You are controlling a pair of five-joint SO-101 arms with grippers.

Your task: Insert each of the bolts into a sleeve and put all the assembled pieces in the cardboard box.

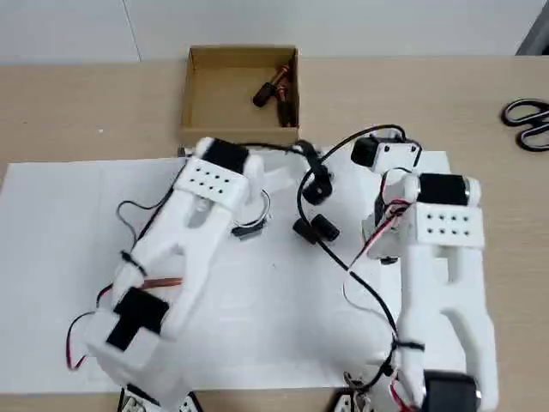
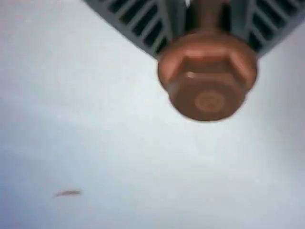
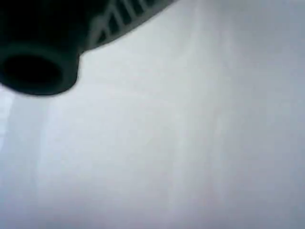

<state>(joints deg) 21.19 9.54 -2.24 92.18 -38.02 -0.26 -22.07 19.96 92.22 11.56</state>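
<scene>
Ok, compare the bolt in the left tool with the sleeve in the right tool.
The bolt is copper-brown, the sleeve black. The bolt ends in a solid hexagonal head on a round flange; the sleeve ends in a round open hole. Both are held above the white paper.

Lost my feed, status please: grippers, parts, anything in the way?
Left gripper shut on bolt. Right gripper shut on sleeve. Not yet joined. Cable loops between them.
</scene>
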